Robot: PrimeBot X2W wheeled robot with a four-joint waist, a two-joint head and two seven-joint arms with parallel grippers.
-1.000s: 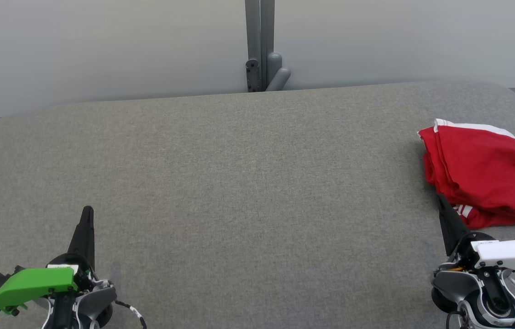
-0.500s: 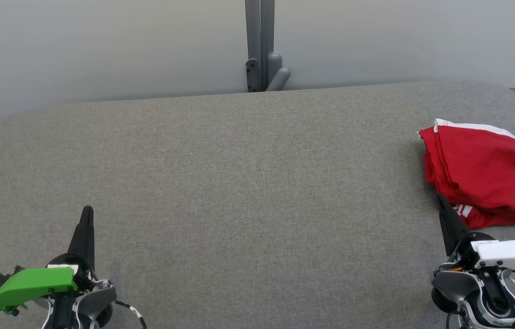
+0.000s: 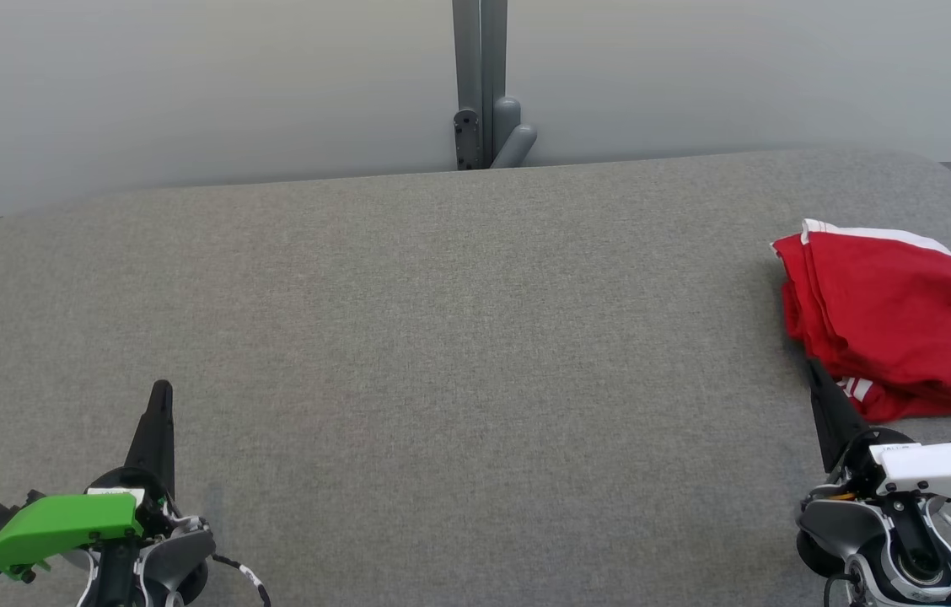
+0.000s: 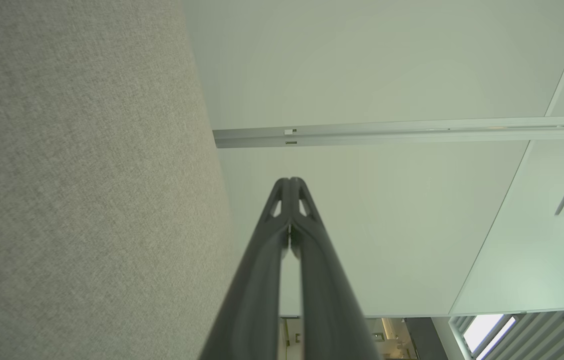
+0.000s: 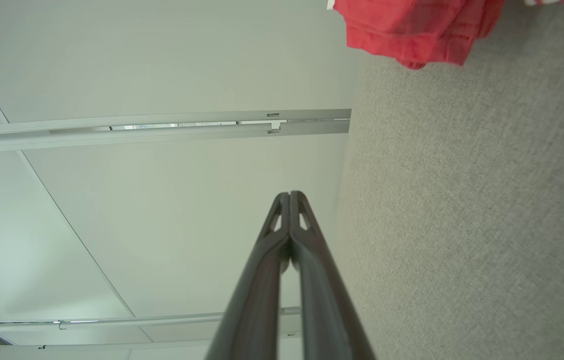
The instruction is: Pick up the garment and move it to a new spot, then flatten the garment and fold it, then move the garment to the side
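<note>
A red garment [image 3: 897,324] with white trim lies bunched and roughly folded at the right edge of the grey felt table [image 3: 459,337]. A part of the garment [image 5: 412,27] hangs into the top of the right wrist view. My right gripper [image 3: 813,367] is shut and empty, its tip just short of the garment's near left edge. The right fingertips [image 5: 289,195] are pressed together. My left gripper [image 3: 161,388] rests at the near left of the table, far from the garment, also shut with nothing in it, its fingertips [image 4: 289,181] touching.
A pale wall stands behind the table, with a grey post and bracket [image 3: 484,126] at the back middle. The table's rounded corners fall away at the far left and far right. A wide stretch of bare felt lies between the two grippers.
</note>
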